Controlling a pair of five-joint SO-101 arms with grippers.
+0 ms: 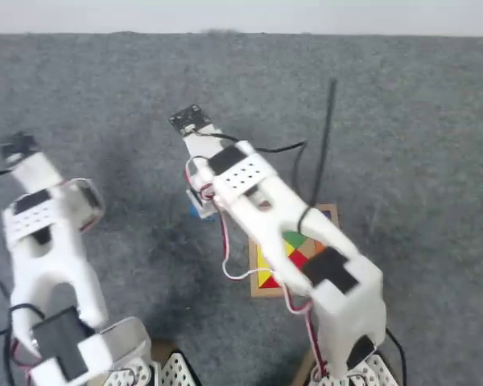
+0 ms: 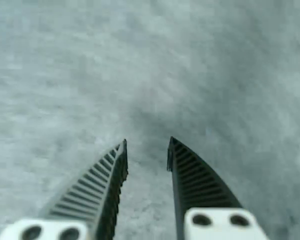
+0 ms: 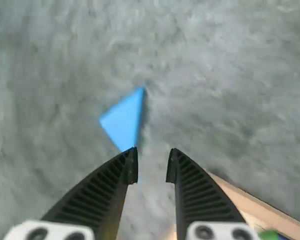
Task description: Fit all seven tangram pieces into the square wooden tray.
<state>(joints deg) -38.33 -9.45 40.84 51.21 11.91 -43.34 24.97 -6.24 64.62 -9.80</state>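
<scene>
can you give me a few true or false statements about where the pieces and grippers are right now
1. The blue triangle lies on the grey carpet, outside the wooden tray. True.
2. The right gripper is shut on the blue triangle. False: it is open with nothing between its jaws, and the triangle lies flat on the carpet just ahead of its fingertips.
3. The left gripper is open above bare carpet. True.
4. The wooden tray has no pieces in it. False: the high view shows coloured pieces in it, green, red, orange and yellow, partly hidden under an arm.
</scene>
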